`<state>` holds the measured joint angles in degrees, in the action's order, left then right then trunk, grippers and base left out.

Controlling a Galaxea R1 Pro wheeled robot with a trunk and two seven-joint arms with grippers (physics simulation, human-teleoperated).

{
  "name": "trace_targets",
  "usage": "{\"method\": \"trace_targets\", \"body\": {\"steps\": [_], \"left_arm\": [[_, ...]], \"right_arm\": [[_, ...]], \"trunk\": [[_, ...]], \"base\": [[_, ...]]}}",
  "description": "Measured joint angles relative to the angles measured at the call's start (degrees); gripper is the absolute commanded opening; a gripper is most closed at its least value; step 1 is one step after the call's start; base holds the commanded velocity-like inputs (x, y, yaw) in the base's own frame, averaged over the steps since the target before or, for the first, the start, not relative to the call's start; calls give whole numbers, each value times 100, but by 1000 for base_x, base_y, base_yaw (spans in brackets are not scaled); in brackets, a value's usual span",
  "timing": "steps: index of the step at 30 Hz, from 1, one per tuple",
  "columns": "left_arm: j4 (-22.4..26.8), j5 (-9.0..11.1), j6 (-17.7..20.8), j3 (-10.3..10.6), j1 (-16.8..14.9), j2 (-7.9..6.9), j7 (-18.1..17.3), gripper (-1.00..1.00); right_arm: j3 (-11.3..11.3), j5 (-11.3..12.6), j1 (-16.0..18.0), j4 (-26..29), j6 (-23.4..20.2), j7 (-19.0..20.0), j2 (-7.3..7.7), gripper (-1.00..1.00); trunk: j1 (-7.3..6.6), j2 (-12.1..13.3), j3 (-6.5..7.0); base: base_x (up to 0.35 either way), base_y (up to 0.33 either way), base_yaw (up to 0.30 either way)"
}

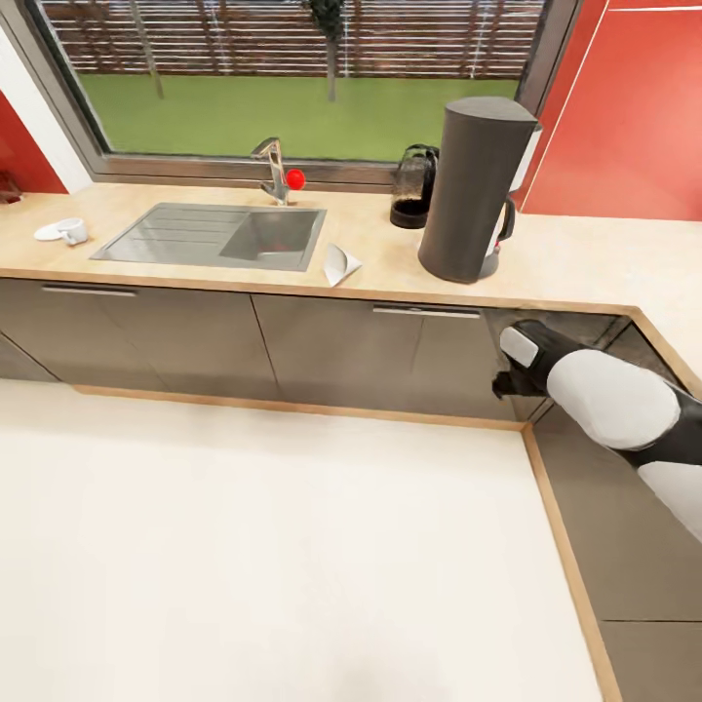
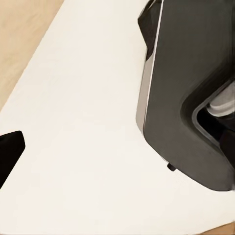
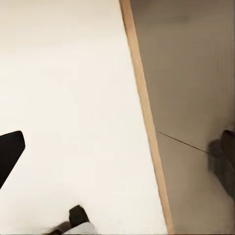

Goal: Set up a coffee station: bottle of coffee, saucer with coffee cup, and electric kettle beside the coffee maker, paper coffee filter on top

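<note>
Two arms are available to me, and from the head view my right arm (image 1: 609, 395) is hanging low in front of the dark cabinet fronts, below the edge of the worktop (image 1: 585, 258). My right tool (image 1: 507, 382) is pointing toward the cabinets; I cannot tell whether it is open or closed. The coffee maker (image 1: 473, 190) is standing upright on the worktop, above and slightly to the left of that tool. The electric kettle (image 1: 413, 185) is sitting just beside the coffee maker, behind it toward the window. The paper coffee filter (image 1: 338, 262) is lying on the worktop between the sink (image 1: 214, 236) and the coffee maker, at the front edge. The coffee cup (image 1: 70, 230) is resting beside the saucer (image 1: 49, 233) far to the left, well apart from the coffee maker. I judge the filter to be the nearest unplaced item, and the right arm the nearer one to it: the tool must be rising and moving left to reach it.

Looking through the left wrist view, I am seeing pale floor (image 2: 83, 122) and part of my own dark base (image 2: 191, 93). One dark fingertip is showing at the edge, so I cannot tell the left tool's state.

Looking through the right wrist view, I am seeing the same floor, a wooden plinth strip (image 3: 147, 122) and a grey cabinet front (image 3: 191, 73). The right tool's state is again undeterminable.
</note>
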<state>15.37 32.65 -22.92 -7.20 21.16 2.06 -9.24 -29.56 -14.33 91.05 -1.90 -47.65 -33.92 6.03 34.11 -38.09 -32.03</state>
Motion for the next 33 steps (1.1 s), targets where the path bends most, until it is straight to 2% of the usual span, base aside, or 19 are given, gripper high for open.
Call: {"method": "trace_targets", "body": {"steps": [3, 5, 8, 9, 10, 11, 12, 13, 14, 16, 17, 20, 22, 24, 26, 33], "left_arm": [[78, -6, 39, -3, -4, -3, 0, 100], [106, -6, 52, -5, -10, -8, 0, 100], [137, -16, 61, -5, -16, -14, 0, 100], [158, -18, 63, -7, -17, -18, 0, 100], [217, -20, 64, -5, -19, -40, 6, 100], [226, -22, 65, -4, -19, -45, 7, 100], [236, -36, 65, -4, -19, -53, 9, 100], [239, -42, 65, -3, -19, -56, 11, 100], [241, -50, 66, -3, -19, -60, 13, 100], [240, -63, 60, -2, -20, -66, 69, 100], [236, -67, 57, -3, -20, -68, 135, 100], [198, -71, 30, -3, -20, -67, 267, 100], [181, -75, 3, -6, -20, -41, 311, 100], [181, -65, -17, -8, -20, -27, 325, 100], [200, -54, -28, -9, -20, -24, 329, 100], [463, 54, -32, -61, -18, -97, 352, 100]], "right_arm": [[-5, -68, -541, -1, 13, 329, 158, 100], [-5, -101, -968, -1, 30, 700, 280, 100], [19, -226, -1734, 3, 144, 1335, 458, 100], [-3, -280, -2142, 3, 267, 1554, 504, 100], [14, -423, -2758, 6, 733, 2083, 541, 100], [-8, -422, -3638, 2, 856, 2165, 535, 100], [-5, -449, -4445, 3, 1320, 2351, 516, 100], [-1, -457, -4757, 1, 1528, 2418, 507, 100], [2, -476, -4980, -2, 1977, 2542, 492, 100], [3, -684, -5860, 1, 2924, 2796, 477, 100], [3, -838, -6153, 0, 3306, 2927, 473, 100], [3, -1147, -6825, -3, 4033, 3173, 468, 100], [9, -1302, -7518, -8, 4578, 3296, 447, 100], [11, -1469, -7956, -3, 4903, 3338, 427, 100], [10, -1586, -8173, 0, 5114, 3349, 415, 100], [-59, -1654, -8387, 12, 5376, 3287, 465, 100]], "trunk": [[0, 0, 0], [0, 0, 0], [-1, -1, 0], [0, 0, 0], [0, -1, 2], [0, 0, 0], [0, 0, 0], [0, -1, 0], [-1, -1, 0], [-1, -1, 0], [-1, -1, 0], [-1, -1, 0], [-1, -1, -1], [-1, -1, -1], [0, -2, 0], [0, -2, 0]], "base": [[-1, 0, 0], [0, 0, 0], [0, 0, 0], [0, 0, 0], [0, 0, 0], [0, 0, 0], [0, 0, 0], [0, 0, 0], [0, 0, 0], [0, 0, 0], [0, 0, 0], [0, 0, 0], [0, 0, 0], [0, 0, 0], [0, 0, 0], [0, 0, 0]]}}
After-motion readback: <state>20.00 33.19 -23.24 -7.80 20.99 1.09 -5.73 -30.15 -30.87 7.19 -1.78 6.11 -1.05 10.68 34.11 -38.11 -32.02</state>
